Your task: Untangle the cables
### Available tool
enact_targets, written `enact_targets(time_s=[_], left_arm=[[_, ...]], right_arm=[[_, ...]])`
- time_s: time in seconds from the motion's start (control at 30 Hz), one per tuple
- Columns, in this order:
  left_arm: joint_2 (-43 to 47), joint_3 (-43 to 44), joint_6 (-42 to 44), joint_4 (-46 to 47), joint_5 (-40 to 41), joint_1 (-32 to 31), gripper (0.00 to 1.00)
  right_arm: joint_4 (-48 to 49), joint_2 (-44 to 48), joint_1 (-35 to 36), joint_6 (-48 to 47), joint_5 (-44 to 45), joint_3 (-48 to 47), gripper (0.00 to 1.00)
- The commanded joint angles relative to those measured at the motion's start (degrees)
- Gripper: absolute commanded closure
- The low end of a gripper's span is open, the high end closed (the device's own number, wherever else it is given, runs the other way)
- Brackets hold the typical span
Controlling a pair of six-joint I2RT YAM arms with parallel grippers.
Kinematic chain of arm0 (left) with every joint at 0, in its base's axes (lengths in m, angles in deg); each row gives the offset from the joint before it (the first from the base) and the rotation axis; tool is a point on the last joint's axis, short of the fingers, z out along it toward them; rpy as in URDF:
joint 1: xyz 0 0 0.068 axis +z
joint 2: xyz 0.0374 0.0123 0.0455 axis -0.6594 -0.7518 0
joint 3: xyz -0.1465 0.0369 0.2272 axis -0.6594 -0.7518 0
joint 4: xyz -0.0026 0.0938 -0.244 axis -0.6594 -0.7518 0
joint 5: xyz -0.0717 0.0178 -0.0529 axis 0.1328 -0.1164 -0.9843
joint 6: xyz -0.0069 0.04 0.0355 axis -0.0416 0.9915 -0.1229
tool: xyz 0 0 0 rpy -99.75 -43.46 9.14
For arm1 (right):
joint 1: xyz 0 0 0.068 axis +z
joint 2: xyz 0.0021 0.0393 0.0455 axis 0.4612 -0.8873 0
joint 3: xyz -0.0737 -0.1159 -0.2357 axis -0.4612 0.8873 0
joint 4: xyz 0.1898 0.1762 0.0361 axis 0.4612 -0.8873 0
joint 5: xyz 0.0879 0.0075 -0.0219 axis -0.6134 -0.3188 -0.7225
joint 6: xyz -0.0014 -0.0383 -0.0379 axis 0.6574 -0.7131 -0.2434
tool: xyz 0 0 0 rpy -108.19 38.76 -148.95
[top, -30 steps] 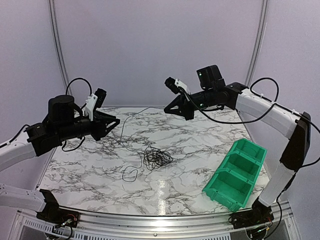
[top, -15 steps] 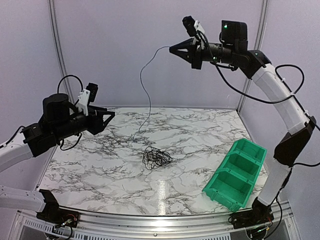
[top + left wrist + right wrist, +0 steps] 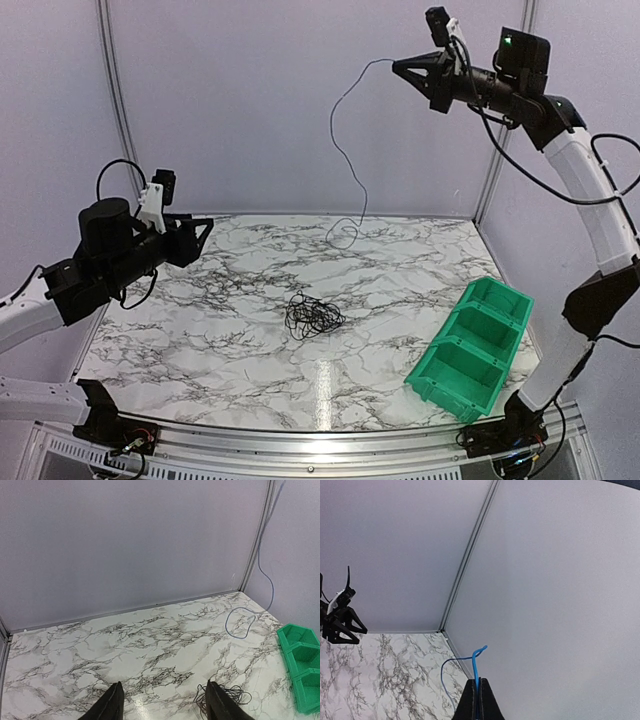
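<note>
Blue cable (image 3: 345,160) now hangs apart from the tangle (image 3: 313,315), lifted high by the right jaws pinching it; the left jaws have spread. You can likely count one strand separated.

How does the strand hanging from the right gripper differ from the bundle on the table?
The hanging strand runs as one long line from the raised right gripper down to a loop above the table; the bundle lies mid-table in bunched loops. The strand is pinched in shut jaws; nothing touches the bundle. The strand looks blue, the bundle black. Both are very thin wire.
</note>
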Motion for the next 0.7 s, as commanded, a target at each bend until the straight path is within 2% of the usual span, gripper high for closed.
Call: enact_targets(time_s=[0.0,0.07,0.27,0.4,0.67], left_arm=[[-1.44,-0.11,-0.32,3.96,1.5,0.15,0.38],[-2.9,-0.6,0.25,5.74,1.7,0.15,0.34],[-11.05,3.82,3.03,4.7,8.2,0.15,0.33],[-14.1,1.62,5.95,9.96,10.79,0.51,0.32],[-16.35,-0.68,3.93,10.88,11.83,1.36,0.32]], right_arm=[[0.07,6.17,-1.85,-3.33,7.35,7.52,1.0],[-0.56,9.36,-2.47,-4.81,9.45,12.17,1.0],[-1.74,18.77,-5.05,-7.41,12.66,25.46,1.0],[-2.36,23.75,-7.59,-8.85,15.28,30.71,1.0],[-3.2,31.94,-12.57,-11.99,19.73,39.82,1.0]])
